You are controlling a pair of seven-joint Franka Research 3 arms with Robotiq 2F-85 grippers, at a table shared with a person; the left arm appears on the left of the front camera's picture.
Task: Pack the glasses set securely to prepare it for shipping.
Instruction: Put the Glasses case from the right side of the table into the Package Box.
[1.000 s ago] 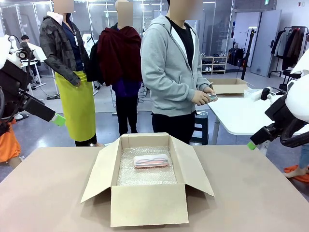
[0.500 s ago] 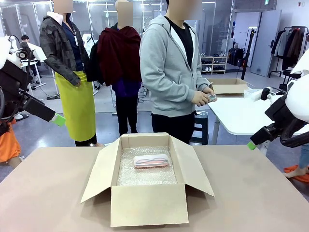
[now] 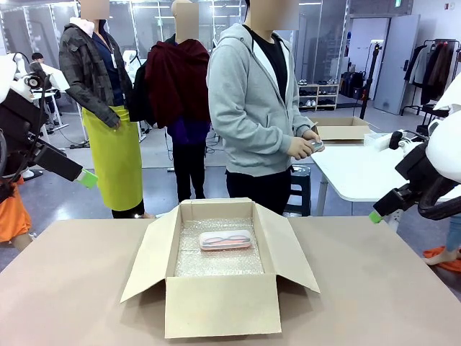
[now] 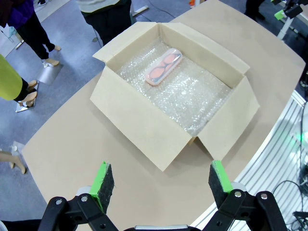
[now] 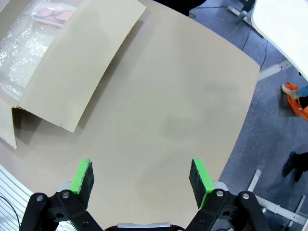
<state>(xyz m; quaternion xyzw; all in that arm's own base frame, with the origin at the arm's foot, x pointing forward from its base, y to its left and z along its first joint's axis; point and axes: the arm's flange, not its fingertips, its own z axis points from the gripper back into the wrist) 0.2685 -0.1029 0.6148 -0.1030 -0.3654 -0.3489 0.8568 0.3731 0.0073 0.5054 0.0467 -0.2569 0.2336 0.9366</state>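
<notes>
One pale pink glasses case [image 3: 225,240], on bubble wrap [image 3: 216,265] near the cardboard box's [image 3: 222,308] far wall. I log left gripper [image 4: 160,172] and right gripper [image 5: 141,171] both spread wide, holding nothing.

Left gripper [image 4: 160,169]: black linkage fingers, green pads [image 4: 102,179] (rough-textured), silver screws. Right gripper [image 5: 141,168]: same. Left arm [image 3: 29,137], right arm [image 3: 445,144]: white shells, black wrists.

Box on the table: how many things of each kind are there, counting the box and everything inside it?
Cardboard box: 1
Pink glasses case: 1
Bubble wrap sheet: 1
Total: 3
</notes>
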